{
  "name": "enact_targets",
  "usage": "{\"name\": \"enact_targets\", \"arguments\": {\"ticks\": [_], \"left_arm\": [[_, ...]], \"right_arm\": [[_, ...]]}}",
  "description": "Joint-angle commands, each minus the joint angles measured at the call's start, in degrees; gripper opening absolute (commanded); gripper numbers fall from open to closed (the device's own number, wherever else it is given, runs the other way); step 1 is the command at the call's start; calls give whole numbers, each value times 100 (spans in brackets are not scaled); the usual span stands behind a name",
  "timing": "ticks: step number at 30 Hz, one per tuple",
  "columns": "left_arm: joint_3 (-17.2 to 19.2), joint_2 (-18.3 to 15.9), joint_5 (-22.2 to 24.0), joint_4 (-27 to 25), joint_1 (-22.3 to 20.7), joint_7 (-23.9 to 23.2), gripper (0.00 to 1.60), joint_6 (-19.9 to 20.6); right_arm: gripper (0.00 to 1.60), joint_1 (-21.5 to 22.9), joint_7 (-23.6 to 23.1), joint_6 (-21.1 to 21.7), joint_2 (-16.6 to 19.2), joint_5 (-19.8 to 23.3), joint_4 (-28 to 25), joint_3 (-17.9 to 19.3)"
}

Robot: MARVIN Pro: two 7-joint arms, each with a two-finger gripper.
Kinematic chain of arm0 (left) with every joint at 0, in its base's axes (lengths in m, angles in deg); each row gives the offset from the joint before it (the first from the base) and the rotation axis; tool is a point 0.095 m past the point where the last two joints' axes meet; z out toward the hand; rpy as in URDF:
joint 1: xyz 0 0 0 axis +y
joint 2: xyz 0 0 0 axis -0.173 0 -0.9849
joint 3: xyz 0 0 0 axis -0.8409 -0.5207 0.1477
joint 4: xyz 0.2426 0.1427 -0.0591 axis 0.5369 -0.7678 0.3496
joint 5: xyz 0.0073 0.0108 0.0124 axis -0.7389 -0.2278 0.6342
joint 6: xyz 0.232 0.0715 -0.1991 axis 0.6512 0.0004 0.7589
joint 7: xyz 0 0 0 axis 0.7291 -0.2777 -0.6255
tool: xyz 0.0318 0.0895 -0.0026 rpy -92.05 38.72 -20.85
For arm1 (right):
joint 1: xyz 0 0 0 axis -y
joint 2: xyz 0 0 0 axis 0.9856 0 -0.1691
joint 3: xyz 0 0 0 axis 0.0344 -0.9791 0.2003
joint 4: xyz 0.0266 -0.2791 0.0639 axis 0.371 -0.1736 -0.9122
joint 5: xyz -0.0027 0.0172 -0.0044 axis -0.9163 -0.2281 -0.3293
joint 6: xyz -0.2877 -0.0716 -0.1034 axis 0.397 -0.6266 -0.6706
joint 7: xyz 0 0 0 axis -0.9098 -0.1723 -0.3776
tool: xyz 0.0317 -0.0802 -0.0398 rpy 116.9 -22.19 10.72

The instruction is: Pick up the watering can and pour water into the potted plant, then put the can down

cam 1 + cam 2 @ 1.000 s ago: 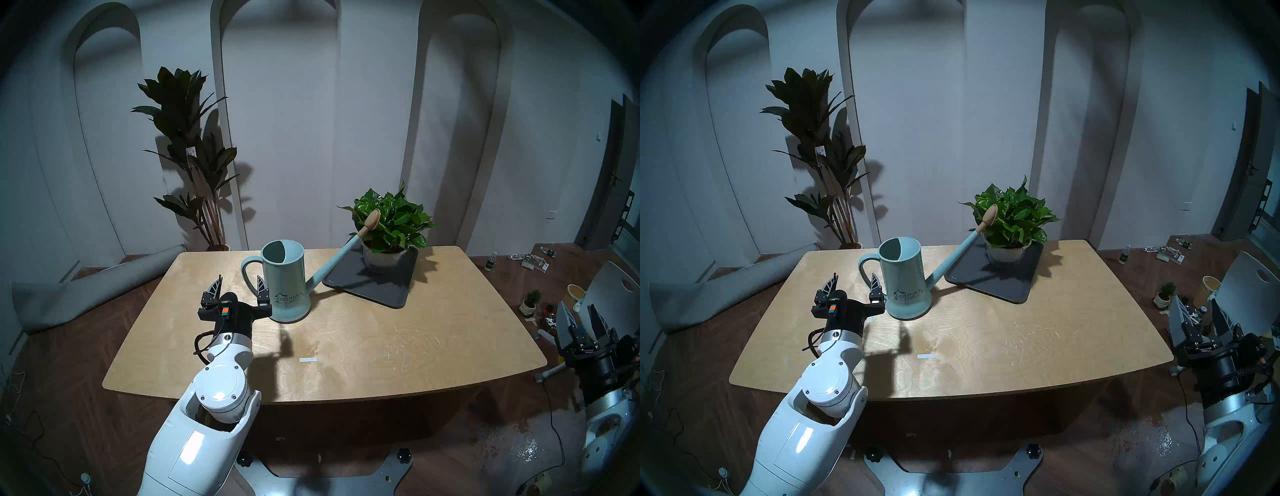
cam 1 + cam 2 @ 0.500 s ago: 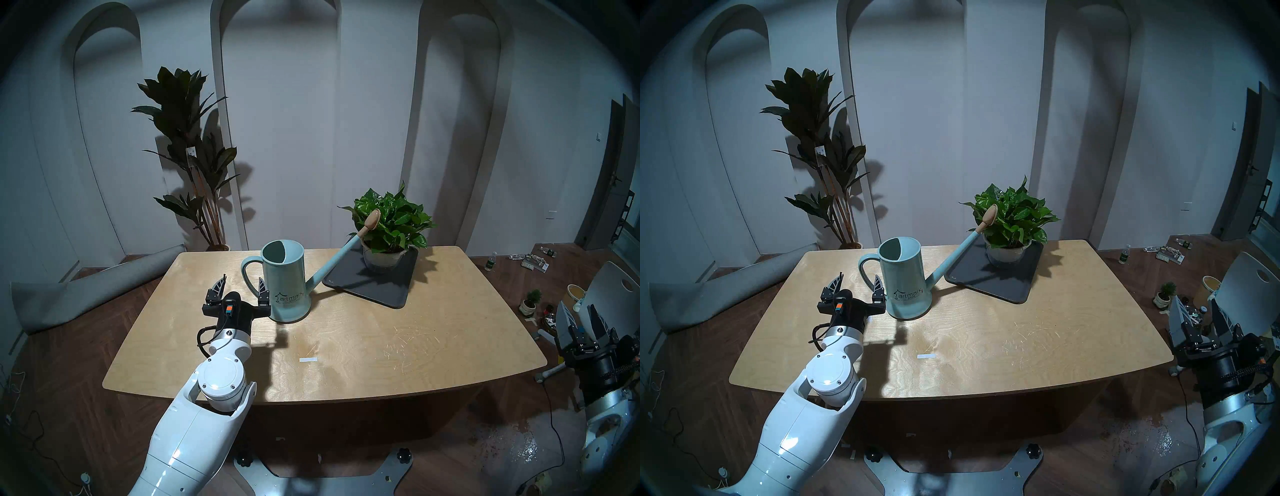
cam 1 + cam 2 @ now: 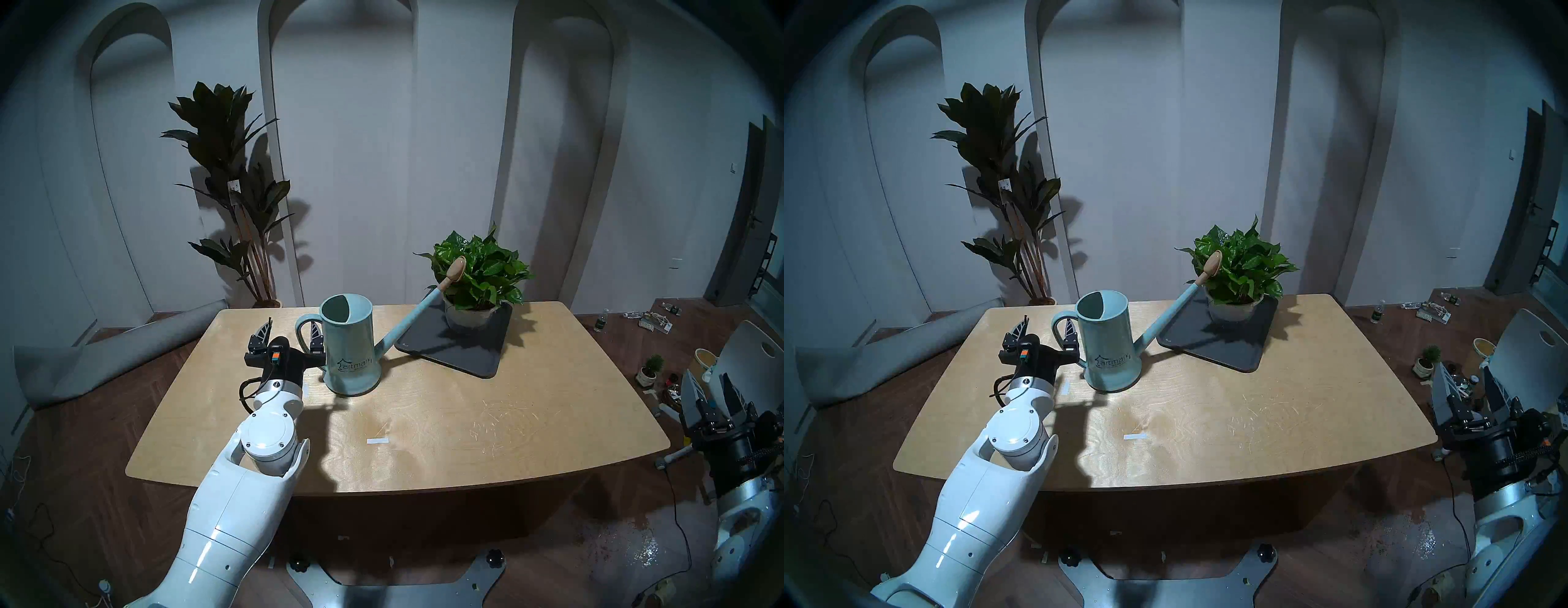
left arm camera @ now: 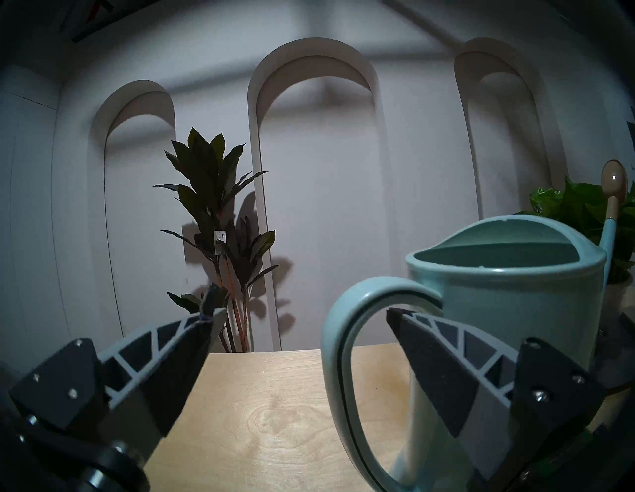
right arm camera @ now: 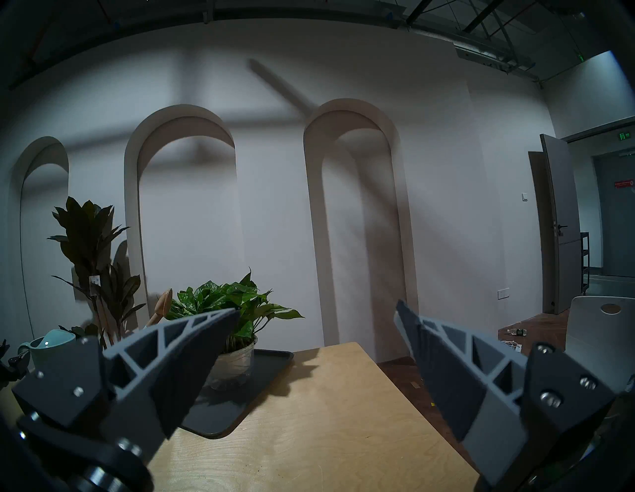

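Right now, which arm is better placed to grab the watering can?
The left. Its gripper is open at the watering can, one finger inside the handle loop and one outside. The right gripper is open too, but sits off the table's right edge, far from the can.

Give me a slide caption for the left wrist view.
Open left pincer straddling the watering can handle, one finger through the loop.

Trainee: Where does the watering can [image 3: 351, 348] stand?

Operator: Upright on the bench [image 3: 466, 424], a tall pale teal cylinder with a dark "artmark" logo. Its loop handle faces left; its thin spout rises right, the tan rose tip before the leaves.

Trainee: And the potted plant [image 3: 477, 271]?

Operator: Bushy, glossy green, upright in a round pale pot.
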Motion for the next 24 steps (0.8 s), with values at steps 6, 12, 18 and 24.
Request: {"name": "enact_targets", "arguments": {"ticks": [6,12,18,24], "left_arm": [[120,-174,183,-138,-239,-319,160,-90],[189,-348,371,-249,-107,-586,160,30],[231,-547,552,-250,-8,-950,160,55],[194,-544,676,-34,-224,-1202,160,40]], "right_arm": [[160,-8,-12,-9,3,-13,-108,3],[160,-9,-11,-9,3,-14,-109,3],[160,-10,-10,-8,2,-15,-111,3],[160,-10,-10,-8,2,-15,-111,3]]}}
